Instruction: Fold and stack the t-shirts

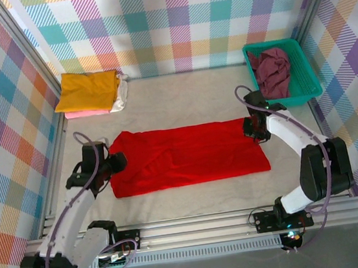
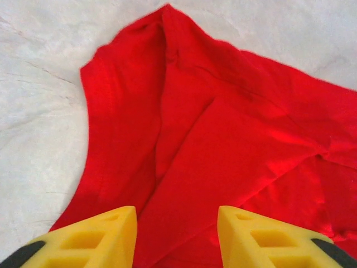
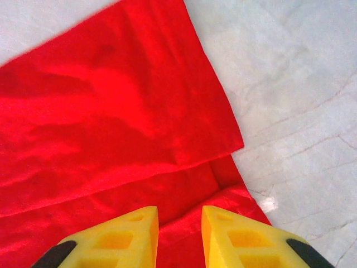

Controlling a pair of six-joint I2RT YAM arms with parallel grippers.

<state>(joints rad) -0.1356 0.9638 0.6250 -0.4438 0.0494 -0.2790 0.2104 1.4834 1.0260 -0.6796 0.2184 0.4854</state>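
Yellow fingers (image 2: 95,240) hover parted above the table (image 1: 181,101), where the red t-shirt (image 1: 188,156) lies folded lengthwise at centre. The left gripper (image 2: 177,229) is at its left end and the right gripper (image 3: 179,229), parted less, at its right, both empty. Best pinch matching corners, keeping edges aligned.

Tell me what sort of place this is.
Probably a purpose-built robot test cell, not a home or shop. Checked cloth walls enclose the table. The left arm and right arm are bolted to a rail at its near edge. A red t-shirt lies spread near a teal basket.
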